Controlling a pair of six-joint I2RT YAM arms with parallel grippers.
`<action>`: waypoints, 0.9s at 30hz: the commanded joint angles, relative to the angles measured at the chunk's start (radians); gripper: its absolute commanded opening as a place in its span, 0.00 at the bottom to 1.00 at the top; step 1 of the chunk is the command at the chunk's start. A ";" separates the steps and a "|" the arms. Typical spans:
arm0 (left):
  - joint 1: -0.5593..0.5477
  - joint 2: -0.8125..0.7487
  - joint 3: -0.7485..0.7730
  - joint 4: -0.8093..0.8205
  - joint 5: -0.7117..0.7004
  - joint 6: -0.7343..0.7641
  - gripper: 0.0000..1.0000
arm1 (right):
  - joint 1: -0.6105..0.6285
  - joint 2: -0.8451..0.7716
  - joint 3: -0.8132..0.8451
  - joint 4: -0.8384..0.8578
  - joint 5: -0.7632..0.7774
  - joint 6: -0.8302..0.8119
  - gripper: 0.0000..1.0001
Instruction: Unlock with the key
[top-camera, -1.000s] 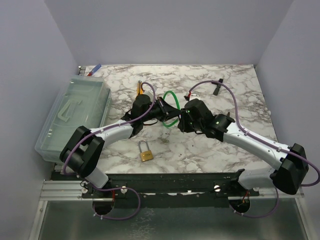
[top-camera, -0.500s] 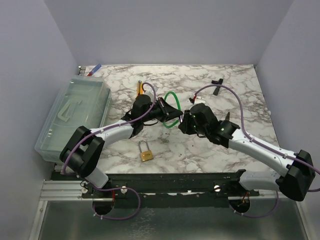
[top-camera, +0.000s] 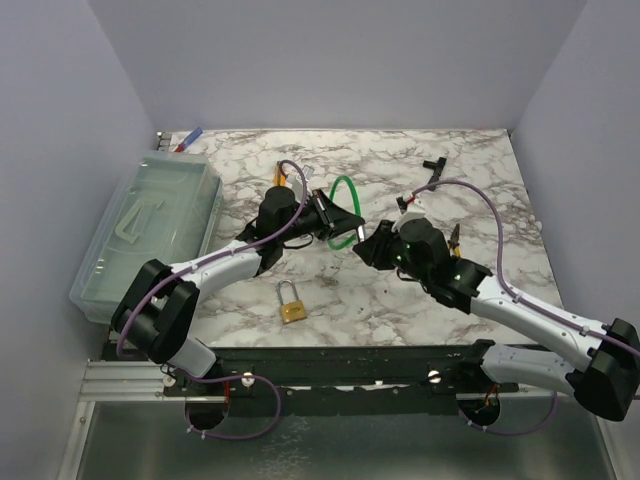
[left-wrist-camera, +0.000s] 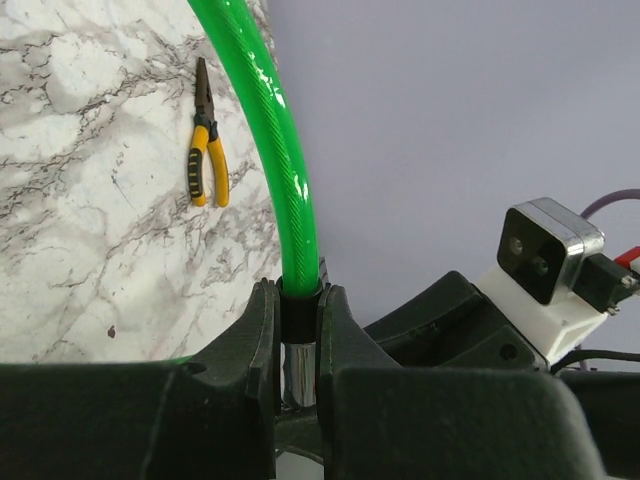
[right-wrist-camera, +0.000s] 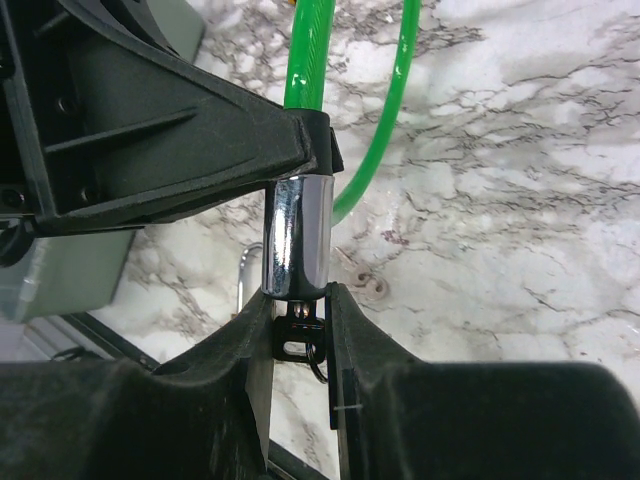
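My left gripper (top-camera: 343, 222) is shut on the black collar of the green cable loop (top-camera: 345, 190), just above its chrome lock end (top-camera: 358, 236). In the left wrist view the gripper (left-wrist-camera: 298, 300) clamps the cable (left-wrist-camera: 285, 150). My right gripper (right-wrist-camera: 300, 310) faces it and is shut on a small key (right-wrist-camera: 298, 335) with a dark head and thin ring. The key's tip sits in the bottom of the chrome lock end (right-wrist-camera: 297, 235). In the top view the right gripper (top-camera: 366, 244) meets the left one above the table's middle. A small brass padlock (top-camera: 291, 305) lies apart near the front edge.
A clear lidded bin (top-camera: 150, 230) stands at the left edge. A yellow-handled tool (top-camera: 279, 178) lies behind the left gripper. A black T-shaped tool (top-camera: 433, 170) lies at the back right. Yellow pliers (left-wrist-camera: 205, 150) show in the left wrist view. Purple walls enclose the table.
Both grippers have risen a little together, still joined at the cable's chrome end. The right arm's elbow has swung outward and the left arm's has shifted slightly left.
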 joint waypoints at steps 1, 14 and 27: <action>-0.003 -0.043 0.003 0.102 0.043 0.024 0.00 | 0.007 -0.048 -0.049 0.214 -0.031 0.074 0.00; -0.002 -0.056 -0.043 0.306 0.114 -0.028 0.00 | -0.051 -0.120 -0.209 0.528 -0.167 0.132 0.00; 0.041 -0.043 -0.036 0.296 0.118 -0.043 0.00 | -0.067 -0.148 -0.180 0.451 -0.183 0.111 0.17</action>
